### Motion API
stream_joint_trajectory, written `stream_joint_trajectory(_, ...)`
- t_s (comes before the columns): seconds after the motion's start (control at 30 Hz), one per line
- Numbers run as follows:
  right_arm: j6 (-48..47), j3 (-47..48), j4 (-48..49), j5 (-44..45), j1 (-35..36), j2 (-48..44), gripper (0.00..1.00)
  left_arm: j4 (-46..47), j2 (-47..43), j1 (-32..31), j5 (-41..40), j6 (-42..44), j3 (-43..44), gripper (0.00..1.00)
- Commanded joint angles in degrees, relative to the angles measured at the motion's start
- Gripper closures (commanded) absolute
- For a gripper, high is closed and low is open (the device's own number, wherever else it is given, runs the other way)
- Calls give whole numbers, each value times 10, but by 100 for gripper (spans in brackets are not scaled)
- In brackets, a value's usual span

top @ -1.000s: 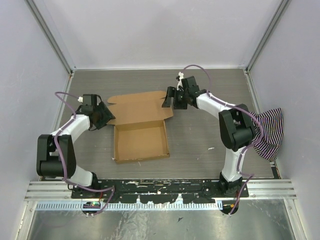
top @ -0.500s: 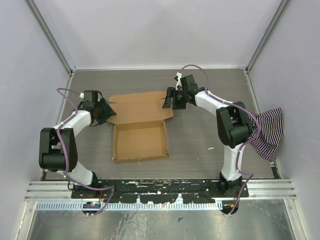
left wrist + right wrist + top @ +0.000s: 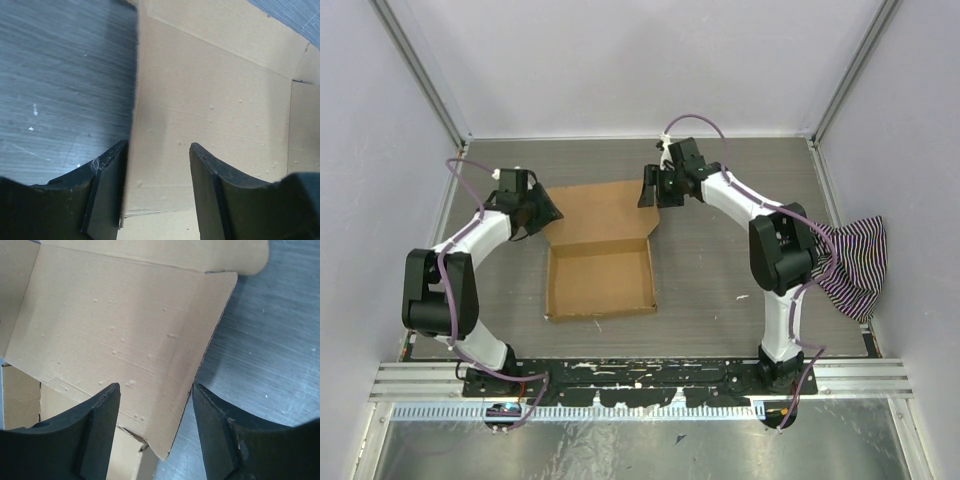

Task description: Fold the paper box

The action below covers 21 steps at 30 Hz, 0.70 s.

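The brown paper box [image 3: 600, 285] lies in mid-table as a shallow open tray, with its lid panel [image 3: 598, 208] spread out on the far side. My left gripper [image 3: 542, 210] is at the lid's left edge and my right gripper [image 3: 650, 190] is at its right edge. In the left wrist view the left gripper [image 3: 157, 145] is open, with the cardboard [image 3: 210, 90] between its fingers and its left finger at the cardboard's edge. In the right wrist view the right gripper [image 3: 156, 387] is open around a side flap [image 3: 125, 335], unclamped.
A black-and-white striped cloth [image 3: 855, 262] hangs at the right wall beside the right arm. White walls with metal rails enclose the grey table [image 3: 720, 290]. A metal rail runs along the near edge by the arm bases.
Both grippers have moved toward the far side and inward against the lid's side edges. The lid's side flaps no longer lie spread flat, and the lid looks narrower.
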Motion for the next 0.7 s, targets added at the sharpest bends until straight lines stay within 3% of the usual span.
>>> stream_joint_trajectory(0.0,-32,67,-36,48,29,19,36,-20,19,-32,-42,32,53,42)
stream_joint_trajectory(0.57,-48,159,-143,193,82,82,42,-105,82,-97,-136,87,144,43)
stream_joint_trajectory(0.67,-54,169,-153,210,81,85,47,-119,97,-101,-152,92,161,48)
